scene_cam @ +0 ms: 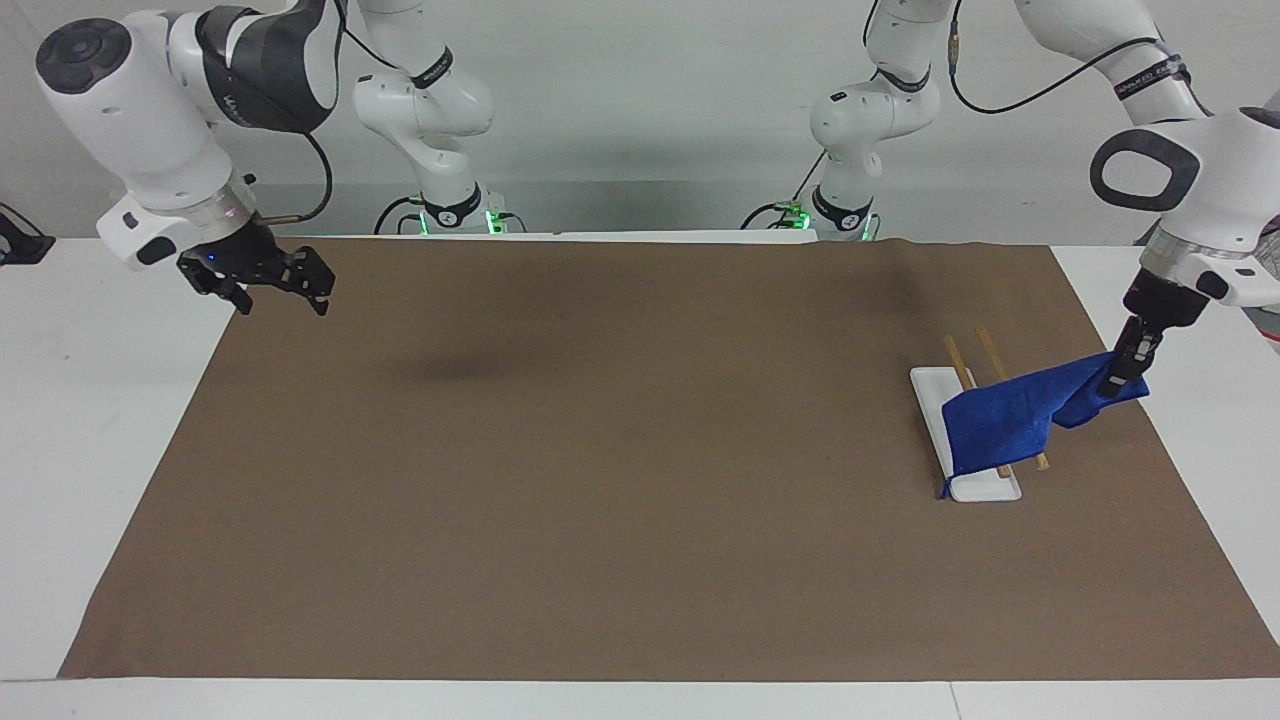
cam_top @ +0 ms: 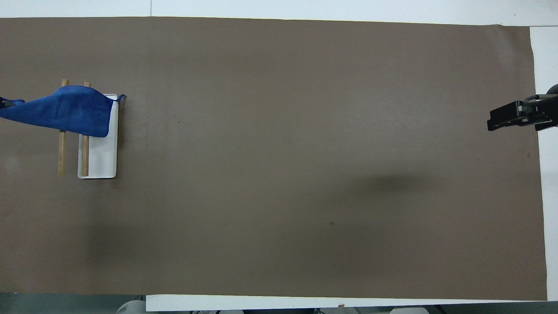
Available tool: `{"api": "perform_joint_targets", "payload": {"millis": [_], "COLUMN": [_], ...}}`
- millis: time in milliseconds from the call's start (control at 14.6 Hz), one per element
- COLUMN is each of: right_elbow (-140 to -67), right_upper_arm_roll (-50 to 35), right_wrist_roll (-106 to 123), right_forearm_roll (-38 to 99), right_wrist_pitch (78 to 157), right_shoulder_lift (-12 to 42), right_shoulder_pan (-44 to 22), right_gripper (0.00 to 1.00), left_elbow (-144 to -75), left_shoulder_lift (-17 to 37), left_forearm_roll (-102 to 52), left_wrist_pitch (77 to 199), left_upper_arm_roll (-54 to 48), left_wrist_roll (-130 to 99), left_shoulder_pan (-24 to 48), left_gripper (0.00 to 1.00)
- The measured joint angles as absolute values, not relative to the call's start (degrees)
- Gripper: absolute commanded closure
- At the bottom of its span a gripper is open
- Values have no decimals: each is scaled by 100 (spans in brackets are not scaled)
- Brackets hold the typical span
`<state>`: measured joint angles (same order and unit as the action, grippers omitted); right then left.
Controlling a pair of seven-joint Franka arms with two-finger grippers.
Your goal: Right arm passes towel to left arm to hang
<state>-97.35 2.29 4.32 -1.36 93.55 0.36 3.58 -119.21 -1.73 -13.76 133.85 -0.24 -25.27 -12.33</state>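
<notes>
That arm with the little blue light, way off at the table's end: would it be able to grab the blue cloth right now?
Probably not. The right gripper hangs open over the opposite end of the brown mat, while the royal-blue microfibre towel drapes over the wooden rack, held by the left gripper. Nothing blocks it.

White table (scene_cam: 60, 420), nearly covered by one brown mat (scene_cam: 620, 480) that leaves bare strips at both short ends and along the edge farthest from the robots. On the mat, near the left arm's end: a white-based rack (scene_cam: 985, 487) with two wooden rails.
</notes>
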Motion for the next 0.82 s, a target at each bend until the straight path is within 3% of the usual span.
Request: {"api": "perform_joint_targets", "payload": {"millis": [206,274,411,823], "right_elbow": [-9735,-9735,-9735,-9734], "right_upper_arm_roll": [229,229,229,229], "right_wrist_roll": [432,432,432,432], "right_forearm_roll": [-136,-136,-136,-136], "right_wrist_pitch": [9355,9355,9353,9352], "right_shoulder_lift": [38,38,38,38], "right_shoulder_pan": [358,358,358,357], "right_gripper": [0,0,0,0], "left_elbow": [-12229,-12257,-12264,-12051], "left_shoulder_lift": [-327,-343,-354,-370], "left_forearm_roll": [-1376,-1376,-1375,-1372], "left_wrist_pitch": [13388,13389,13389,13395], "left_upper_arm_roll": [-42,-45,-35,-19], "left_wrist_roll": [-2520,-2509,-2499,-2499], "left_shoulder_pan": [-1225,-1226,-1239,-1259], "left_gripper": [97,91,0,0]}}
